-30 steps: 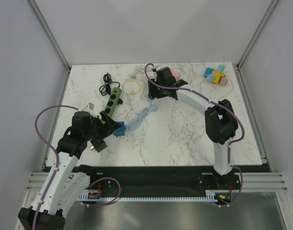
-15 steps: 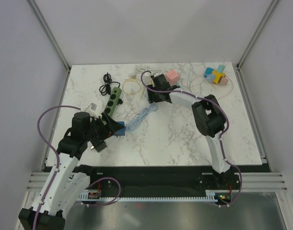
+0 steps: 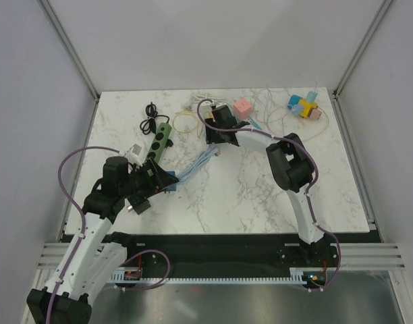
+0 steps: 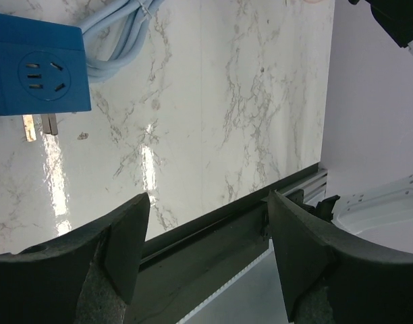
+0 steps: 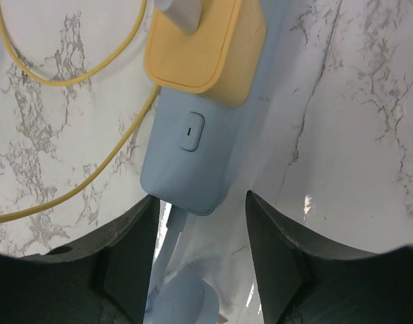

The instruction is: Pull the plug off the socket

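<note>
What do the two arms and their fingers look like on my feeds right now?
The left arm and right arm have white links and black joint housings. A thin purple cable loops along each. The left fingers and right fingers are broad, curved and matte black.

The white marbled table (image 3: 260,196) carried 1 green power strip (image 3: 159,140), 1 coiled black cord (image 3: 150,119), 1 yellow cable (image 5: 65,200), 1 pale blue power strip (image 5: 193,145), 1 blue socket block (image 4: 38,67) beside a bundled pale blue cable (image 3: 196,167), 1 pink cube (image 3: 242,106) and a cluster of coloured blocks (image 3: 302,106).
</note>
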Robot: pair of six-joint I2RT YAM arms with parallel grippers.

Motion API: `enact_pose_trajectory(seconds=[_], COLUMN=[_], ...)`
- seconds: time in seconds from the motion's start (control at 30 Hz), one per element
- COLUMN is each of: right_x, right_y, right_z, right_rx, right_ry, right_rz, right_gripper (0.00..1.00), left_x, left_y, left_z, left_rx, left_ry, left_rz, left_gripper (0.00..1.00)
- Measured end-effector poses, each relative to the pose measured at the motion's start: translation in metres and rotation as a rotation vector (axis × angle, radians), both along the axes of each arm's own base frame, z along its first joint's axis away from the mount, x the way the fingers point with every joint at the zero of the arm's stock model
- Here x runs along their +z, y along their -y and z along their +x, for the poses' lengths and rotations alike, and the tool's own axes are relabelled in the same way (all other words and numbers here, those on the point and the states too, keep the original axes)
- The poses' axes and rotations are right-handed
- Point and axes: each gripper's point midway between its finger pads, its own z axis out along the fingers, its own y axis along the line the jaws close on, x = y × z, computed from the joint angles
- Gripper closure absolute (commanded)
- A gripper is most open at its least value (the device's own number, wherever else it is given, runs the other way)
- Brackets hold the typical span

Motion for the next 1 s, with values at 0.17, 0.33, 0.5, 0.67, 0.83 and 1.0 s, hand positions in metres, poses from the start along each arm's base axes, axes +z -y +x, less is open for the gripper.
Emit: enact_pose_trajectory(seconds=[0.17,0.33,0.5,0.67,0.83,1.0], right_x=[0.0,-0.002,-0.001,-0.001,-0.002,-0.003], right_y=[-0.005,-0.004,-0.004,0.002,0.025,0.049], right_z=[0.005,0.004,0.002,-0.005,-0.037,-0.081], right_rx=[-0.022,-0.028,-0.013,0.035,0.069,0.09], right_ry=[0.025,0.029,0.047,0.093,0.068,0.013], right_rz=[0.005,-0.007,0.006,-0.005,-0.02,-0.021], right_gripper=[0.49,0.7,0.82,0.85,0.85,0.84], left_x=[0.003,0.006,0.01,0.014,0.013,0.006], left_y=[0.004,0.008,0.009,0.009,0.009,0.011], left_z=[-0.003,-0.007,-0.007,-0.008,-0.008,0.0], left_rx=[-0.034,-0.065,-0.072,-0.072,-0.071,-0.072], left_ry=[0.01,0.016,0.035,0.051,0.051,0.008], left_rz=[-0.012,-0.033,-0.038,-0.042,-0.041,-0.034], left_gripper=[0.24,0.24,0.24,0.24,0.24,0.29])
